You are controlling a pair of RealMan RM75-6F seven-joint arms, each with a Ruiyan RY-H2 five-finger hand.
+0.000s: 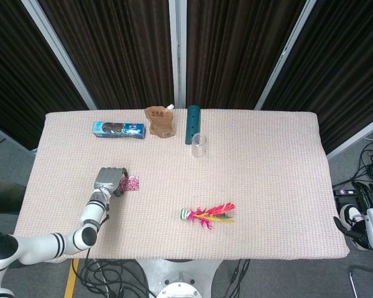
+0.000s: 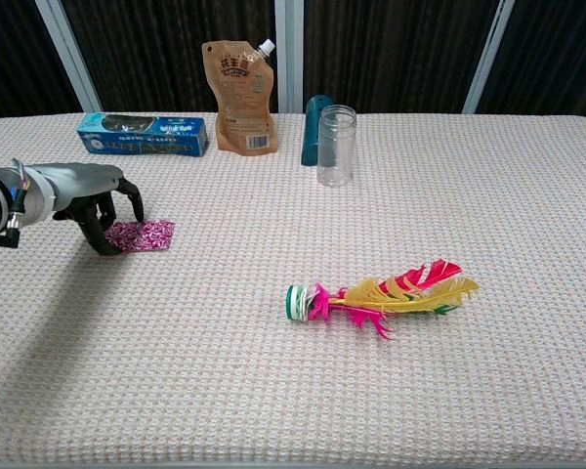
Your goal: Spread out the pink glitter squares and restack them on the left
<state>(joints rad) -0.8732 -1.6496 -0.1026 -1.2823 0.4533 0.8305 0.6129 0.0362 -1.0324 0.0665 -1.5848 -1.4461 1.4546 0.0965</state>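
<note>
The pink glitter squares (image 1: 131, 184) (image 2: 142, 234) lie flat in a small pile on the left part of the table. My left hand (image 1: 110, 180) (image 2: 86, 200) hovers at the pile's left edge with its fingers arched downward and apart. Its fingertips (image 2: 105, 243) touch down beside the pile's left edge, and one finger rests at the pile's back edge. Nothing is gripped. My right hand (image 1: 363, 214) hangs off the table's right side, above table height, with fingers extended and nothing in it; the chest view does not show it.
A feathered shuttlecock (image 1: 206, 214) (image 2: 376, 292) lies mid-table. At the back stand a blue box (image 2: 143, 134), a brown spouted pouch (image 2: 240, 97), a clear jar (image 2: 336, 145) and a teal cylinder (image 1: 192, 123). The table's left edge (image 1: 32, 180) is near my left hand.
</note>
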